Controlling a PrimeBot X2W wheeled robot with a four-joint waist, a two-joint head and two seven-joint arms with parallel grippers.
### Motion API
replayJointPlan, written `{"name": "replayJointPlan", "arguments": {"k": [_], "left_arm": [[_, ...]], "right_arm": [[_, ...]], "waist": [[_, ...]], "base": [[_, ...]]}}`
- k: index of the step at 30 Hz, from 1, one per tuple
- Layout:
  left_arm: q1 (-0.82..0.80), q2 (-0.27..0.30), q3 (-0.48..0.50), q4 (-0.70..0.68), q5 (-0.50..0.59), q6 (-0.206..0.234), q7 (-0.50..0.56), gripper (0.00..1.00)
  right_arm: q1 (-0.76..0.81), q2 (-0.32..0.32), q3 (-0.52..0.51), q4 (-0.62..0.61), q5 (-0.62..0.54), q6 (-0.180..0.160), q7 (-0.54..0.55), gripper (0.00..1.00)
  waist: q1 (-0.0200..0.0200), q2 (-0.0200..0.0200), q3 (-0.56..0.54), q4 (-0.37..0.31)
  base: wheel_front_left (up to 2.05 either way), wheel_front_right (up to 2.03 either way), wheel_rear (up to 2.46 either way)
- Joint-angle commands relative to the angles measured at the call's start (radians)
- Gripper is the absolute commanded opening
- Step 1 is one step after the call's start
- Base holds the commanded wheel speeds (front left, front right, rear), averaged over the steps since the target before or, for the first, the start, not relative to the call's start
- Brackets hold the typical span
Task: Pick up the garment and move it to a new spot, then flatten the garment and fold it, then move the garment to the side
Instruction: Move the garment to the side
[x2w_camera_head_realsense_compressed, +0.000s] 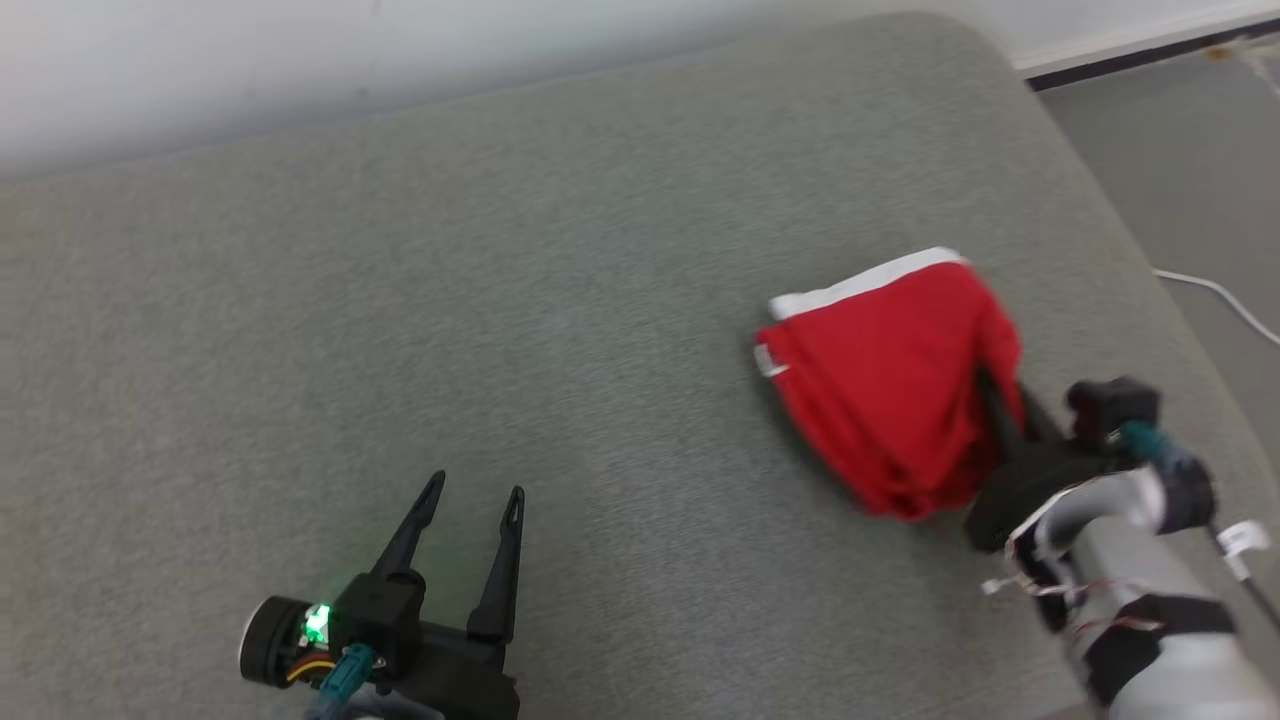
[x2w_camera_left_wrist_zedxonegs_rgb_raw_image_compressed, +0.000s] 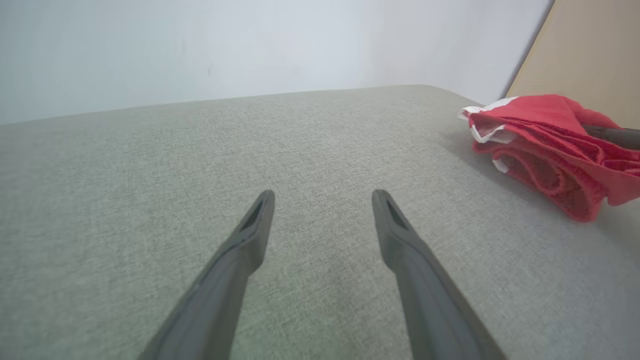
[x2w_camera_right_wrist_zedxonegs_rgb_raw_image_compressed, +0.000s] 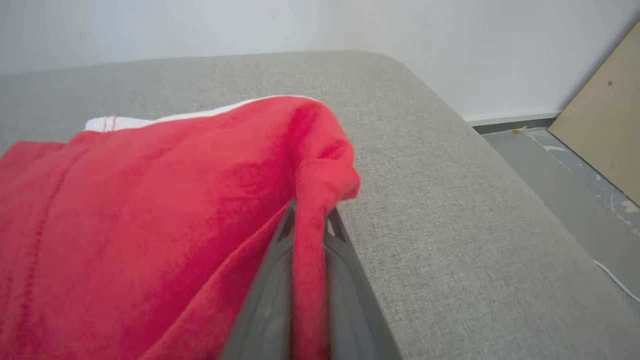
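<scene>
— Fingers (x2w_camera_right_wrist_zedxonegs_rgb_raw_image_compressed: 265, 305), right gripper (x2w_camera_right_wrist_zedxonegs_rgb_raw_image_compressed: 310, 217): condition?
— Closed almost together, with a red fold of the garment (x2w_camera_head_realsense_compressed: 880, 380) pinched between them. Cloth drapes over both tips.

— Left gripper (x2w_camera_head_realsense_compressed: 475, 490)?
— Jaws spread wide with nothing between them. It sits low over bare cushion (x2w_camera_head_realsense_compressed: 500, 300), well apart from the garment.

— Garment, location?
— Right end of the grey cushion, near its rounded corner. It is red with a white band on the far side. It is gathered in layers, with the bulk resting on the fabric and the pinched edge raised.

— Step in hand?
— By judgement, the layers look folded rather than crumpled, so this is probably the last item: moving it to the side. It could equally be the first pick-up; the pictures do not settle it.

— Next move, requirements?
— A firm pinch, since a hold on one edge lets the stack hang and fall open. Either lift until the lower layers clear the cushion or slide the bundle flat. Set it down short of the edge, because the floor lies just beyond. The left gripper is free to support the loose side.
</scene>
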Motion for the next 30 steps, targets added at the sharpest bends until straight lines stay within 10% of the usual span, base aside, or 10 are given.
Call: {"name": "replayJointPlan", "arguments": {"k": [1,20,21,22,30], "left_arm": [[-0.016,0.002,0.000,-0.006,0.012,-0.006,-0.003,1.00],[-0.036,0.011,0.041,-0.021,0.043,-0.004,-0.003,1.00],[-0.037,0.011,0.044,-0.020,0.045,-0.004,-0.003,1.00],[-0.037,0.011,0.046,-0.019,0.046,-0.004,-0.003,1.00],[-0.015,0.006,0.055,-0.013,0.034,-0.004,-0.003,1.00]], "right_arm": [[-0.022,-0.013,-0.009,0.014,-0.008,-0.002,0.000,0.00],[-0.158,-0.280,-0.348,0.220,-0.220,-0.002,0.000,0.00],[-0.158,-0.283,-0.372,0.206,-0.233,-0.002,0.000,0.36],[-0.153,-0.281,-0.394,0.192,-0.247,-0.002,0.000,1.00],[-0.098,-0.212,-0.520,0.045,-0.346,-0.002,0.000,1.00]], "waist": [[-0.0002,-0.0001,0.070,0.078],[-0.0002,-0.0001,0.136,0.166],[-0.0002,-0.0001,0.135,0.165],[-0.0002,-0.0001,0.133,0.164],[-0.0002,-0.0001,0.089,0.165]], "base": [[0.00,0.00,0.00],[0.00,0.00,0.00],[0.00,0.00,0.00],[0.00,0.00,0.00],[0.00,0.00,0.00]]}}
